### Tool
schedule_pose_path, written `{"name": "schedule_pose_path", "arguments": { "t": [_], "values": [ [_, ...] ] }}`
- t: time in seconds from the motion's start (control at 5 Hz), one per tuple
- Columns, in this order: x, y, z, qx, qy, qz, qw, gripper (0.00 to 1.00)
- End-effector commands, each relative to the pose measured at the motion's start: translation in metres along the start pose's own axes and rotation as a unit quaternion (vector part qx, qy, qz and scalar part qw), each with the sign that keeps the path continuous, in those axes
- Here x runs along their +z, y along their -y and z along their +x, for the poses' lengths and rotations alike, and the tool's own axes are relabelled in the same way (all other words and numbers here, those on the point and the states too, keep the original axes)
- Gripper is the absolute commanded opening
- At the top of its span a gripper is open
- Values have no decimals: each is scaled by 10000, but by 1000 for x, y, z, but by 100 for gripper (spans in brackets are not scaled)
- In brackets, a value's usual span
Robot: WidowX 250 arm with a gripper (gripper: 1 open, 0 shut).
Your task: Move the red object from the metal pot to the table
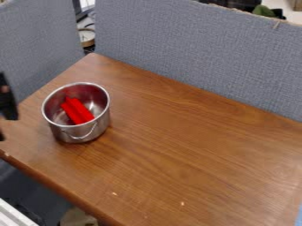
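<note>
**A:** Looking at this one, the red object [77, 110] is lying inside the metal pot [77, 112], which sits on the table [189, 141] close to its left edge, nearer the front-left corner than the back. So nothing's been lifted out yet. I'd call this the approach step.

**B:** Yeah, agreed. The only bit of the robot I can spot is a dark shape poking in at the left edge of the shot, just past the table's left edge. I'm guessing that's the hand [6, 97], but it's mostly cropped off.

**A:** Can you tell if it's holding anything?

**B:** Nope, it's empty, the red piece is clearly in the pot. The fingers themselves aren't really visible here, but I read them as spread wide apart, ready to grab.

**A:** So next move is my guess: swing in over the pot, line the fingers up across the short side of the red block, drop in without clipping the rim or the wire handle at the front, then pinch and lift.

**B:** Plenty of bare wood toward the right for 1 drop-off spot.
</note>
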State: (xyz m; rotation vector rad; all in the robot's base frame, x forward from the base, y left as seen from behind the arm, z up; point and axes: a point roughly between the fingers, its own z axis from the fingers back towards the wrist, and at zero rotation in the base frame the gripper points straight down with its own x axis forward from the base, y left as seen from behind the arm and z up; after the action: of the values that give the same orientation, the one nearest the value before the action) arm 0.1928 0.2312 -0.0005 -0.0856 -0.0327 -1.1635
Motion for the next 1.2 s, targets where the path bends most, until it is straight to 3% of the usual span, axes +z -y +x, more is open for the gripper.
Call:
{"name": "schedule_pose_path", "arguments": {
  "t": [0.0,0.2,0.4,0.8,1.0],
  "values": [
    [23,9,10,492,-162,323,9981,100],
    [26,26,11,1168,-193,311,9925,100],
    [25,34,17,1869,-145,327,9817,100],
    [45,33,34,1519,73,238,9881,100],
    [69,16,39,1803,242,246,9830,100]
  ]
}}
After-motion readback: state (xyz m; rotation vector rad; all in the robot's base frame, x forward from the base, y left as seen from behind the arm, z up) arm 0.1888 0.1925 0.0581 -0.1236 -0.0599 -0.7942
